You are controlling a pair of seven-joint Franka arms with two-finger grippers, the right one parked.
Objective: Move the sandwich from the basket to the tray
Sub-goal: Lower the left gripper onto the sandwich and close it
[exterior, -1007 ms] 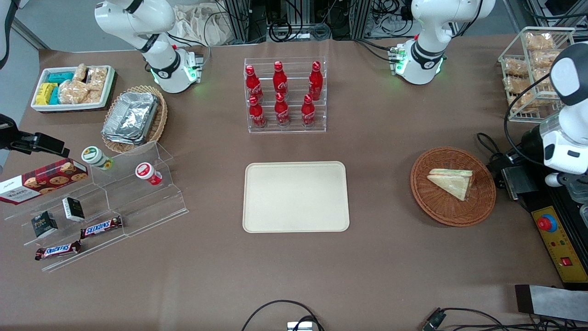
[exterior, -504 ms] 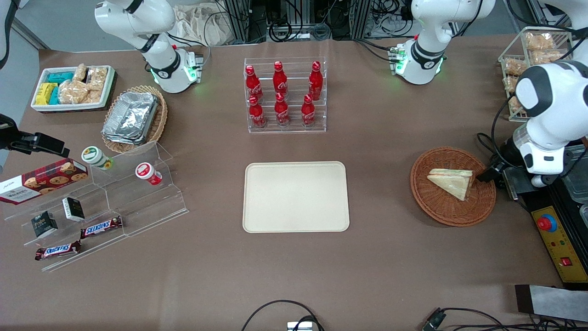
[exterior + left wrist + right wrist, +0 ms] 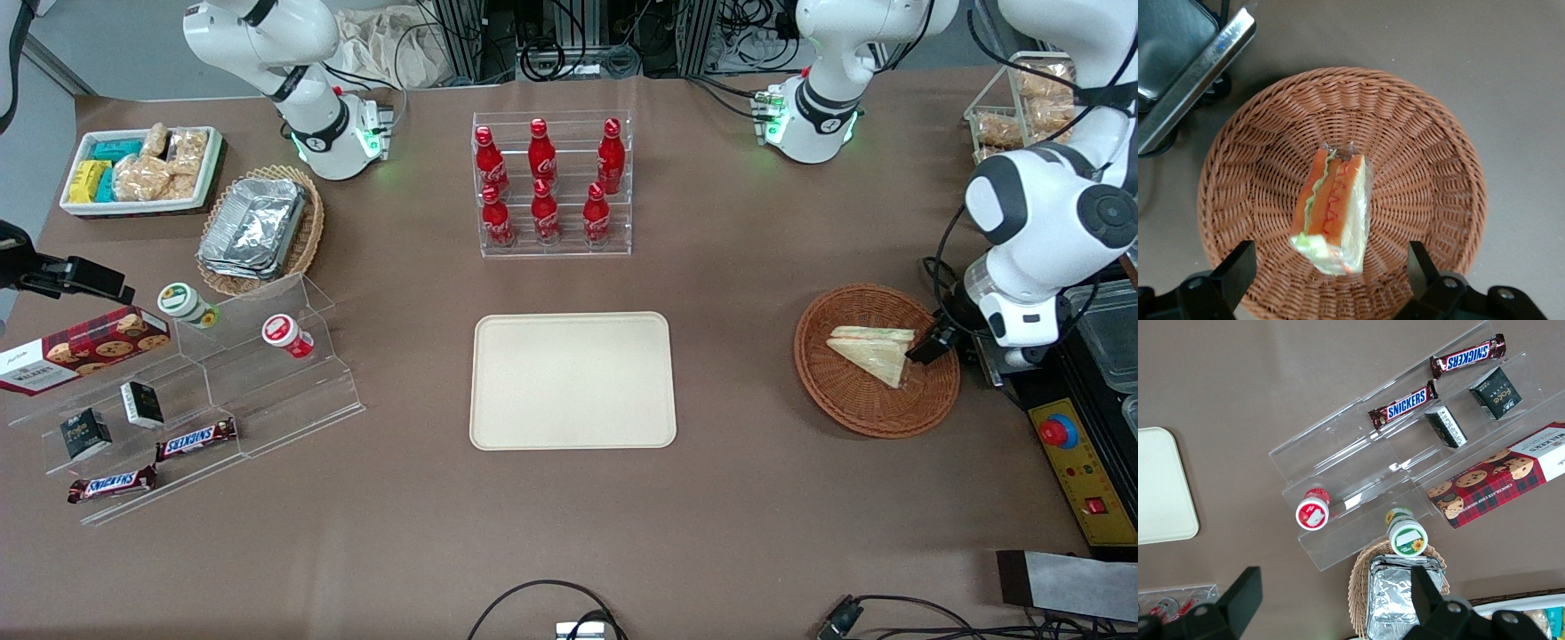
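Observation:
The sandwich (image 3: 873,353), a wrapped white-bread wedge with orange and green filling, lies in the round reddish-brown wicker basket (image 3: 845,400) toward the working arm's end of the table. My left gripper (image 3: 932,343) hovers above the basket's rim, close beside the sandwich's cut edge. In the left wrist view the sandwich (image 3: 1331,210) lies in the middle of the basket (image 3: 1418,133). There the gripper (image 3: 1330,268) is open and holds nothing, its black fingers (image 3: 1239,265) standing wide apart. The cream tray (image 3: 572,380) sits bare at the table's middle.
A black control box with a red button (image 3: 1071,453) and a metal-edged container (image 3: 1191,73) stand close beside the basket. A cola bottle rack (image 3: 551,182) stands farther from the front camera than the tray. An acrylic snack stand (image 3: 222,391) lies toward the parked arm's end.
The left arm has swung in from the table's edge toward the basket, bringing the gripper over the basket's rim beside the sandwich. The sandwich has not moved.

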